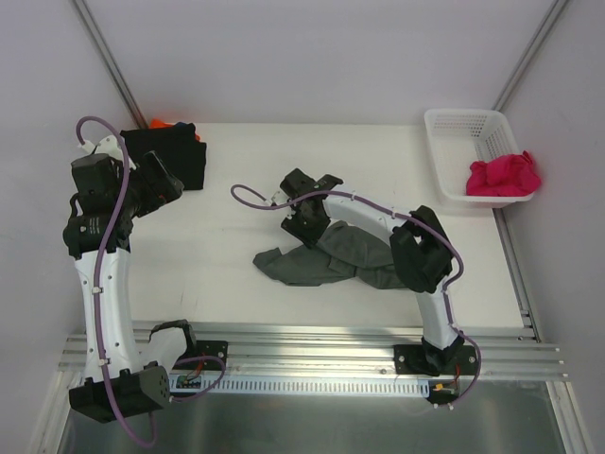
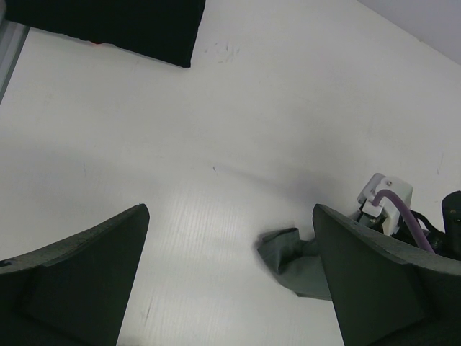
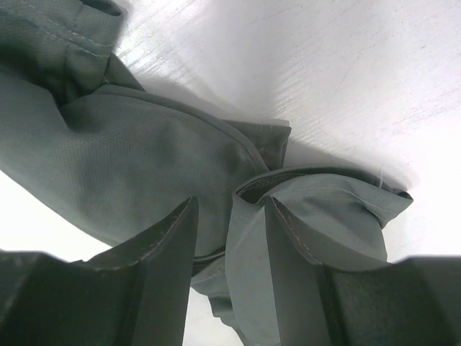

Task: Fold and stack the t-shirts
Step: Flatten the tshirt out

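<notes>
A dark grey t-shirt (image 1: 321, 260) lies crumpled on the white table, mid-front. My right gripper (image 1: 304, 225) is at its upper edge. In the right wrist view the right gripper (image 3: 230, 202) has its jaws partly apart, and a raised fold of the grey shirt (image 3: 130, 158) stands between them against the right finger, with a gap beside the left finger. My left gripper (image 1: 165, 184) is open and empty above bare table (image 2: 230, 207), left of the grey shirt's corner (image 2: 292, 259). A folded black t-shirt (image 1: 175, 151) lies at the far left, over an orange one (image 1: 161, 123).
A white lattice basket (image 1: 444, 161) stands at the far right with a magenta-pink t-shirt (image 1: 503, 175) lying in its near end. The black shirt's edge shows at the top of the left wrist view (image 2: 108, 21). A metal rail runs along the near table edge (image 1: 312, 345).
</notes>
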`<state>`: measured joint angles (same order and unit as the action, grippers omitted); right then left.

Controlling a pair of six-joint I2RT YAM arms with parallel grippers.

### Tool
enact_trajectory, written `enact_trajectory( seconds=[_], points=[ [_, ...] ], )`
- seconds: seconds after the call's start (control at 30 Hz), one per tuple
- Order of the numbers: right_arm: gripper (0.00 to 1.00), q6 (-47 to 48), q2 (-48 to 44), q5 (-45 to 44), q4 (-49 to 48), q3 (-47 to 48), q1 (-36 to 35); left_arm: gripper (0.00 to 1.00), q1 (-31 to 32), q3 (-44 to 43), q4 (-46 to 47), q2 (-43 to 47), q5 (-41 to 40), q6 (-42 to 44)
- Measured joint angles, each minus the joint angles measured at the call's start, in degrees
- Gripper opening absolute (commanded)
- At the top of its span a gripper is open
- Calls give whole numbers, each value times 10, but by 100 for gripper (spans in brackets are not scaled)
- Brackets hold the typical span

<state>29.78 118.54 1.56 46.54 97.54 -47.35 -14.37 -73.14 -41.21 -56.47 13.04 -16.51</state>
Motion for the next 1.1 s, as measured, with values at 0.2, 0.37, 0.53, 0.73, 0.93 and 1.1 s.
enact_trajectory(
  seconds=[0.2,0.37,0.53,0.73,0.93,1.1],
  points=[
    [44,7,10,-18,-5,0,0,99,0,-2,0,-2,2,0],
    [39,11,11,-35,-11,0,2,99,0,-3,0,-3,5,0],
    [28,14,11,-44,-14,0,4,99,0,-3,0,-7,14,0],
    [10,15,11,-49,-14,0,6,99,0,-3,0,-6,17,0],
    [1,21,9,-56,-14,0,7,99,0,-3,0,-6,18,0],
    [1,33,-29,-70,-12,2,23,98,0,3,1,-7,23,0]
  ],
)
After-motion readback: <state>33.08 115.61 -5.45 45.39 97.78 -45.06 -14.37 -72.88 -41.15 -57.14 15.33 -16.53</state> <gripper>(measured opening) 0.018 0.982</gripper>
